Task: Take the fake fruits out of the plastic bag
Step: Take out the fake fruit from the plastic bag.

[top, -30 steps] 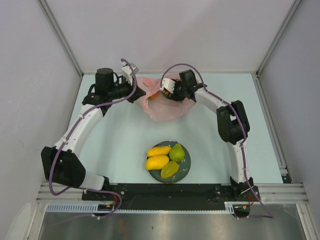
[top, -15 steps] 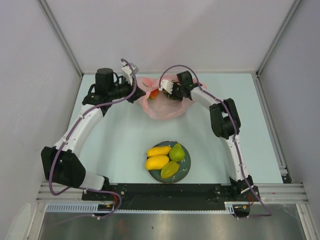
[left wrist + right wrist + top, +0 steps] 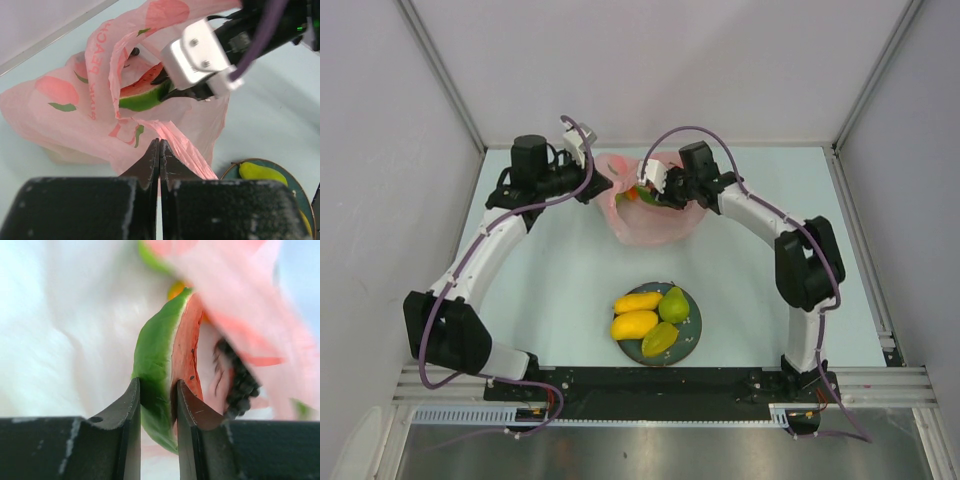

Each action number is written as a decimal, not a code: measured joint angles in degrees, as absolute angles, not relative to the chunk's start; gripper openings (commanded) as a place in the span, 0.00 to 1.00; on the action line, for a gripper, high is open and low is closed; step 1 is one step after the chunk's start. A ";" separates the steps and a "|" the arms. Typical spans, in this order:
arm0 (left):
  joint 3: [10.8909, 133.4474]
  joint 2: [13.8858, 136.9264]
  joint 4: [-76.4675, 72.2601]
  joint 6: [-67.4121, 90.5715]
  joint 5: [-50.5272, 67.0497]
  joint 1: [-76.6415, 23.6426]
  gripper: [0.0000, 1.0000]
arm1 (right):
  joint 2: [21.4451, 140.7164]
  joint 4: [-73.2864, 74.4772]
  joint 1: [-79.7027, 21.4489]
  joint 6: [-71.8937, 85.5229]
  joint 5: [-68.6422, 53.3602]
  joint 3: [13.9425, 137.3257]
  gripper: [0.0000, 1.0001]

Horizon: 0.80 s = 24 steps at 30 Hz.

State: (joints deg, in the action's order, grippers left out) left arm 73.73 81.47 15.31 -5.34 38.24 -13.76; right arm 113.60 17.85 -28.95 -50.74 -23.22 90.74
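The pink plastic bag [image 3: 650,218] lies at the back middle of the table. My left gripper [image 3: 607,187] is shut on the bag's edge [image 3: 175,145] and holds it up. My right gripper [image 3: 647,192] is inside the bag's mouth, shut on the watermelon slice [image 3: 167,375], green rind to the left, red flesh to the right. The slice also shows in the left wrist view [image 3: 145,92]. Dark grapes [image 3: 242,382] lie in the bag beside it. Two yellow mangoes [image 3: 635,312], a green pear [image 3: 673,304] and a green star fruit [image 3: 660,340] lie on the plate [image 3: 694,322].
The dark blue-grey plate stands near the front middle of the table, between the two arm bases. Grey walls close in the table at the back and sides.
My right arm has swung its elbow outward and the gripper has risen a little with the watermelon slice. The bag has bulged slightly. The left arm has not moved.
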 measured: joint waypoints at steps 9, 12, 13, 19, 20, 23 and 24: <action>73.73 82.30 14.55 -4.45 38.39 -13.76 0.00 | 107.15 15.29 -30.79 -39.00 -28.16 89.36 0.11; 73.73 82.30 14.59 -4.62 38.30 -13.76 0.00 | 105.45 16.14 -30.96 -36.69 -29.06 88.03 0.11; 73.73 82.30 14.70 -4.89 38.13 -13.76 0.00 | 104.36 16.60 -31.00 -36.36 -29.47 87.29 0.11; 74.22 82.89 18.02 -9.23 37.45 -13.76 0.00 | 90.30 22.57 -31.73 -39.81 -33.65 81.03 0.10; 74.76 83.44 19.25 -10.76 37.08 -13.76 0.00 | 86.37 23.46 -31.86 -41.56 -34.61 79.35 0.10; 75.90 84.93 20.93 -14.04 35.97 -13.76 0.00 | 77.03 26.83 -32.47 -46.92 -36.51 75.09 0.10; 76.07 85.32 21.21 -14.96 35.77 -13.76 0.00 | 74.02 27.14 -32.99 -49.01 -36.77 73.12 0.10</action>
State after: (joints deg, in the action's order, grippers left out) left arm 76.07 85.32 21.21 -14.96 35.77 -13.76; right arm 74.02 27.14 -32.99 -49.01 -36.77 73.12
